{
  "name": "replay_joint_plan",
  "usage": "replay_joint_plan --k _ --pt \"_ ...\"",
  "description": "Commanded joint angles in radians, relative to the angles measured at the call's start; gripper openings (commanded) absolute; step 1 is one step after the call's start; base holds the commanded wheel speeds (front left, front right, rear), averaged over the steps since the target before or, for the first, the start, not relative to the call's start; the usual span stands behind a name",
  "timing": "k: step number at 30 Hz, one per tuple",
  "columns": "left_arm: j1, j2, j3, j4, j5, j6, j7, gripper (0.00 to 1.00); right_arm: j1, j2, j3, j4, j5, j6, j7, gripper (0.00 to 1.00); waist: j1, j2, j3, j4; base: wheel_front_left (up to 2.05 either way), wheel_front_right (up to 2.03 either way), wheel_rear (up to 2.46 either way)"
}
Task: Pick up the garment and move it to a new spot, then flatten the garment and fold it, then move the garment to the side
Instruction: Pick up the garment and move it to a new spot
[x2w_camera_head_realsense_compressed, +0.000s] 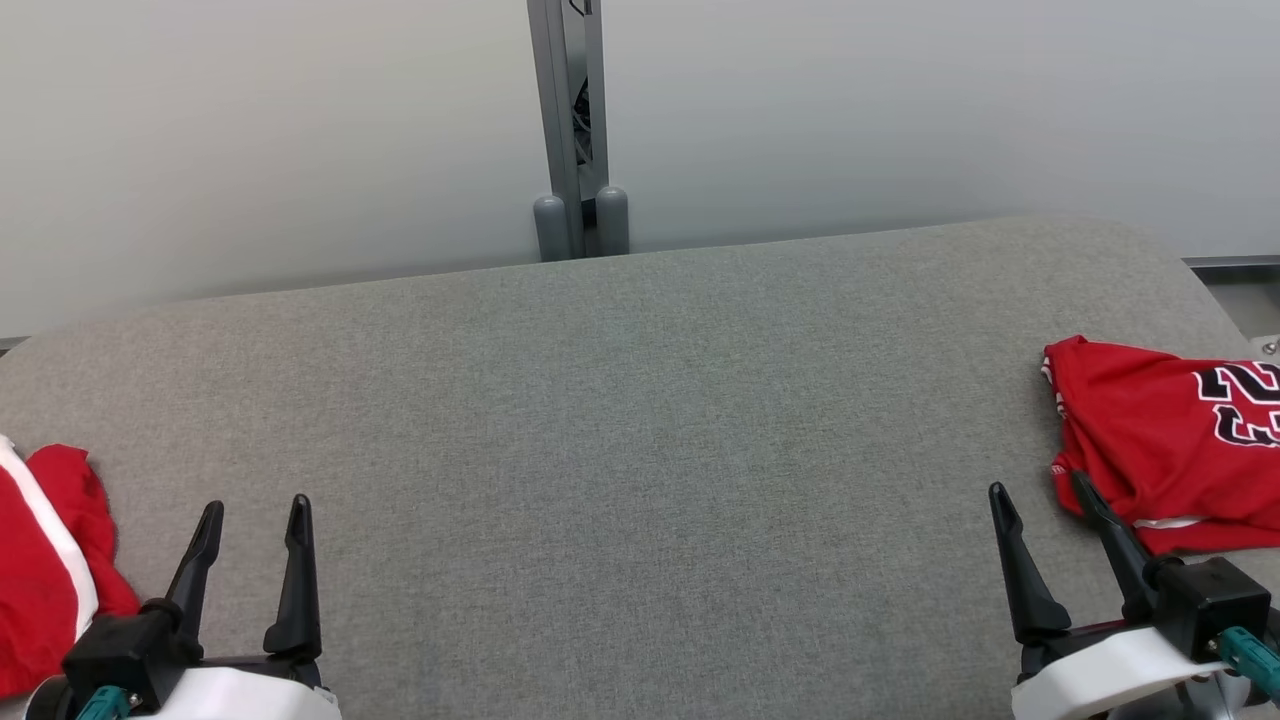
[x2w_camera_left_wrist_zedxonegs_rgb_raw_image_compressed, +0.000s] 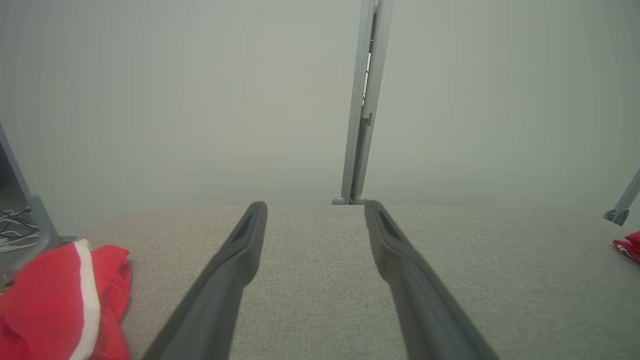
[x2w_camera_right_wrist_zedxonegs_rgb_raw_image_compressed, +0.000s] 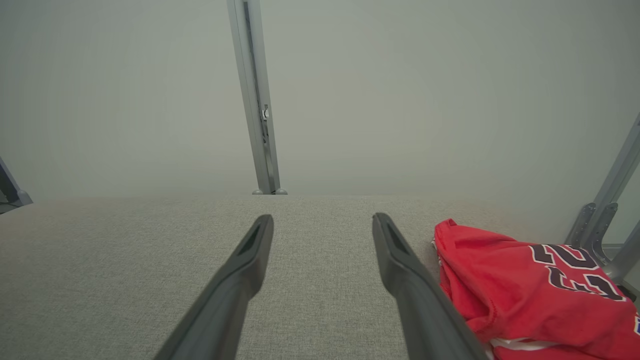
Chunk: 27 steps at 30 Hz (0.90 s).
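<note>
From the head, both my forearms lie low and level over the grey bench (x2w_camera_head_realsense_compressed: 640, 450), fingers pointing away from me. My left pincer (x2w_camera_head_realsense_compressed: 255, 503) sits at the lower left and my right pincer (x2w_camera_head_realsense_compressed: 1038, 484) at the lower right. Each has its two fingers apart and nothing between them. I count two red garments. A striped red garment (x2w_camera_head_realsense_compressed: 40, 560) lies bunched at the bench's left edge, cut off by the frame. A red jersey (x2w_camera_head_realsense_compressed: 1150, 440) with dark numerals lies at the right edge, also cut off. My right pincer's outer finger crosses the jersey's near hem, but it does not touch. I cannot tell which garment is mine to move. One grey post (x2w_camera_head_realsense_compressed: 570, 130) stands behind the bench.

Along my left wrist, the left pincer (x2w_camera_left_wrist_zedxonegs_rgb_raw_image_compressed: 315, 204) gapes over bare bench, the striped red garment (x2w_camera_left_wrist_zedxonegs_rgb_raw_image_compressed: 50, 300) just beside its left finger. A sliver of the red jersey (x2w_camera_left_wrist_zedxonegs_rgb_raw_image_compressed: 631, 245) shows far right.

Along my right wrist, the right pincer (x2w_camera_right_wrist_zedxonegs_rgb_raw_image_compressed: 322, 216) stands apart, its right finger just beside the red jersey (x2w_camera_right_wrist_zedxonegs_rgb_raw_image_compressed: 525, 290), whose numerals are partly folded under.
</note>
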Motion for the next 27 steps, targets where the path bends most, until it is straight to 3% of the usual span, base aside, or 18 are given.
replay_joint_plan --k 1,9,20,27 --pt "-0.004 0.003 0.002 -0.005 -0.004 0.006 0.001 1.0 0.0 0.0 -0.002 0.001 0.008 -0.001 -0.005 1.0 -0.0001 -0.0001 0.0 0.003 0.0 0.0 0.0" --pt "-0.026 0.006 0.029 -0.011 -0.008 -0.004 -0.005 1.0 -0.004 0.0 0.003 0.001 0.01 -0.001 -0.005 1.0 -0.0001 -0.0001 0.006 0.062 0.0 0.0 0.0" --pt "-0.032 0.003 0.064 -0.021 0.002 -0.004 -0.008 1.0 -0.042 -0.004 0.083 0.007 0.021 0.0 0.0 1.0 -0.0001 -0.0001 0.023 0.279 0.0 0.0 0.0" --pt "-0.039 -0.022 0.096 -0.014 -0.007 -0.021 -0.009 1.0 -0.067 -0.007 0.136 0.024 0.031 -0.001 -0.003 1.0 -0.0001 -0.0001 0.027 0.381 0.0 0.0 0.0"
